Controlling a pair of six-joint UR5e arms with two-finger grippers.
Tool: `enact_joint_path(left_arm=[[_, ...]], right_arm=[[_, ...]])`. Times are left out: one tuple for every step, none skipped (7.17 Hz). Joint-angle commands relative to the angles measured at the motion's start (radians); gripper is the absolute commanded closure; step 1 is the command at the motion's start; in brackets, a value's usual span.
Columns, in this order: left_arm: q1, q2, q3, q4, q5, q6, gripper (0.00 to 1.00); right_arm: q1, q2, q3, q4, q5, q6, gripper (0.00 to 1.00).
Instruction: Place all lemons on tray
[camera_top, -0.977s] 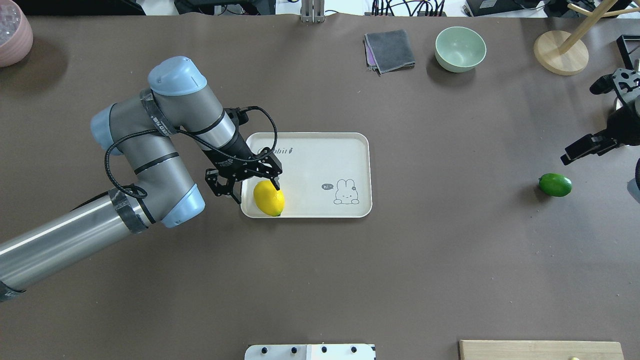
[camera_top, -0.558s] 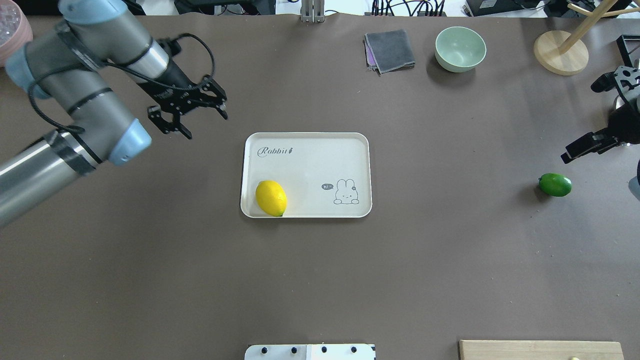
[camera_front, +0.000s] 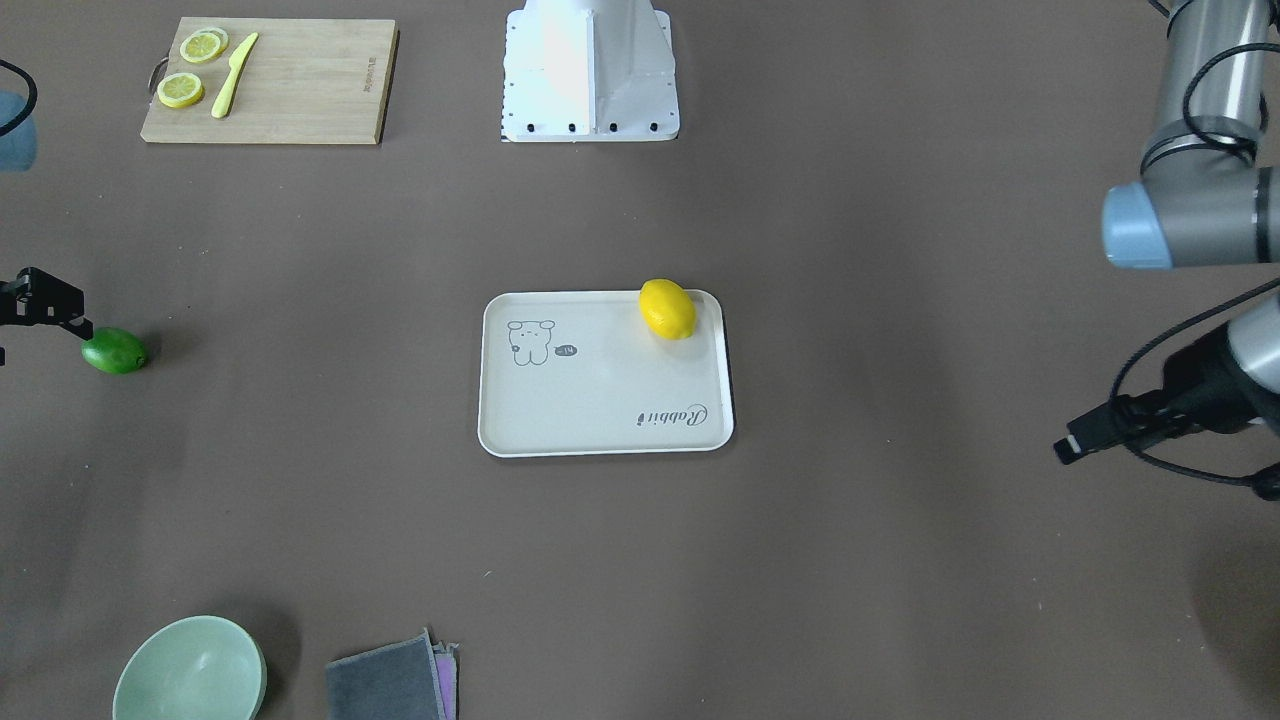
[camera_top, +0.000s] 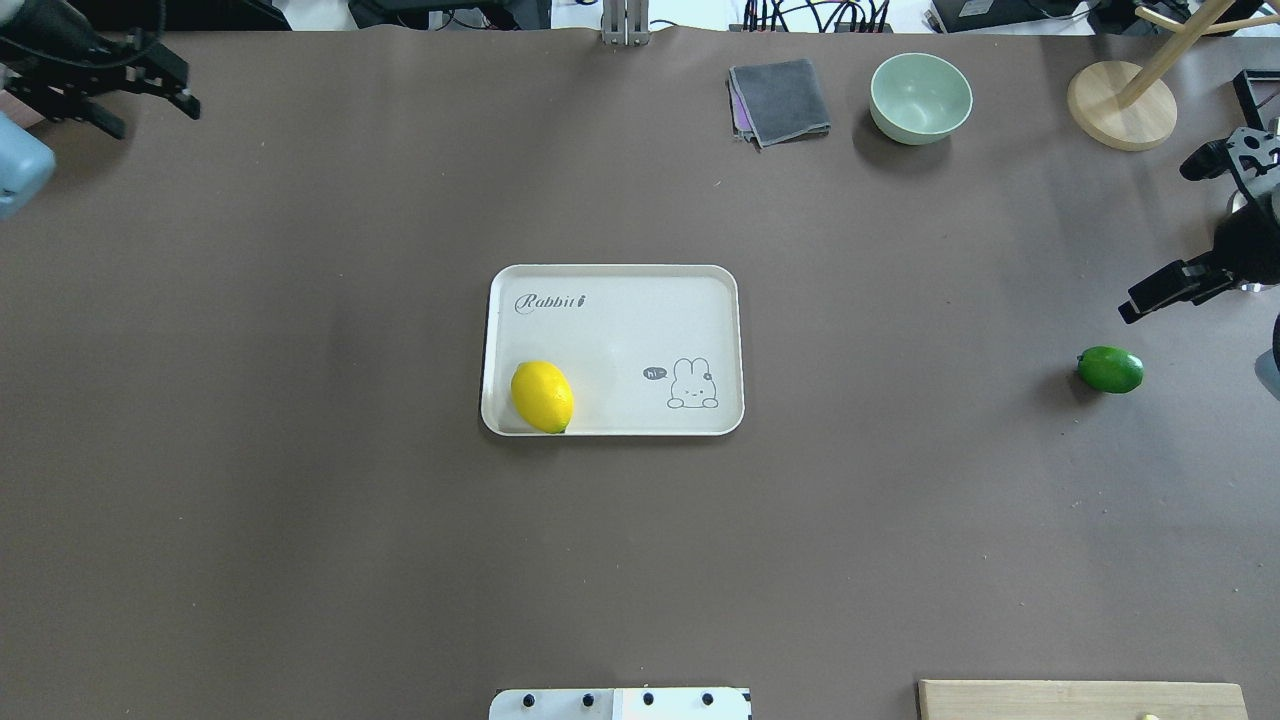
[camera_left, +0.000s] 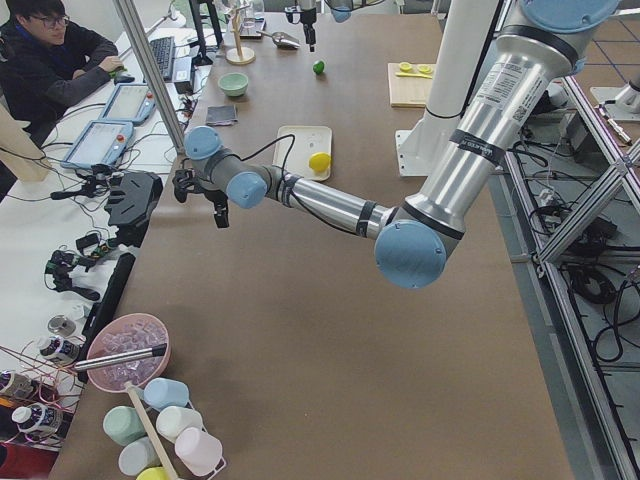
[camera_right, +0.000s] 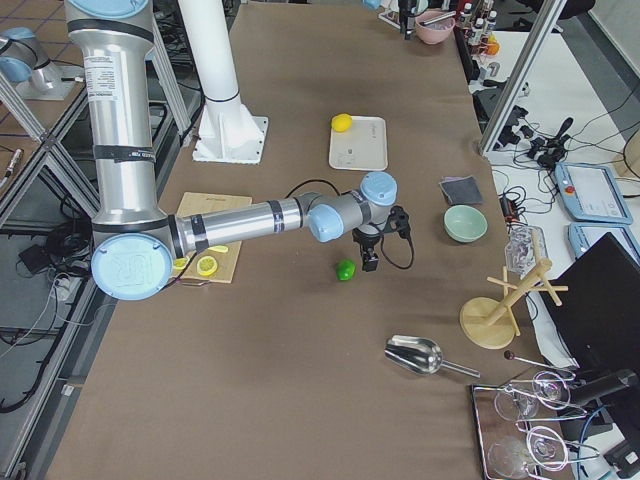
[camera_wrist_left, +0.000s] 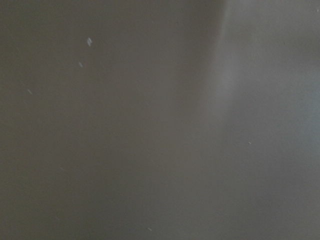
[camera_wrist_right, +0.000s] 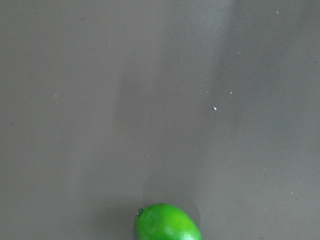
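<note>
Robot's side to far edge.

**Near edge.** One wooden cutting board (camera_front: 268, 80) is seen toward the near right corner. On it two lemon slices (camera_front: 180, 90) and one yellow knife (camera_front: 233, 88) are laid.

**Middle of the counter.** One tray (camera_top: 612, 290) is set at the centre. Two lemons are counted. One yellow lemon (camera_top: 541, 396) is lodged in the tray's near left corner, against the rim. One green lemon (camera_top: 1110, 369) is left on the bare counter close to the right edge, well apart from the tray. The right gripper (camera_top: 1160, 245) is held above the counter just beyond the green lemon, without contact. Its fingers are spread and nothing is held. In the right wrist view only the top of the green lemon is shown, at the lower edge.

**Far edge.** The left gripper (camera_top: 150, 115) is held at the far left corner, jaws parted and empty. One folded grey cloth (camera_top: 780, 100) and one pale green bowl (camera_top: 920, 97) are placed side by side right of centre. One wooden stand (camera_top: 1120, 105) is set at the far right corner.
</note>
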Motion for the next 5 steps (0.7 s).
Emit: enact_joint_path(left_arm=[[-0.159, 0.036, -0.057, 0.316, 0.019, 0.525, 0.03], [-0.196, 0.122, -0.086, 0.363, 0.051, 0.674, 0.02], [-0.193, 0.133, -0.089, 0.364, 0.076, 0.675, 0.02], [-0.195, 0.136, -0.094, 0.365, 0.075, 0.674, 0.02], [-0.195, 0.136, -0.098, 0.381, 0.072, 0.672, 0.02]], right_arm=[[0.005, -0.005, 0.001, 0.001, 0.007, -0.001, 0.00], [0.018, -0.015, 0.009, 0.000, 0.010, -0.002, 0.00], [0.049, -0.020, 0.006, 0.000, 0.082, 0.001, 0.00], [0.049, -0.006, 0.016, 0.004, 0.096, 0.004, 0.00], [0.037, 0.009, 0.030, 0.004, 0.096, 0.093, 0.00]])
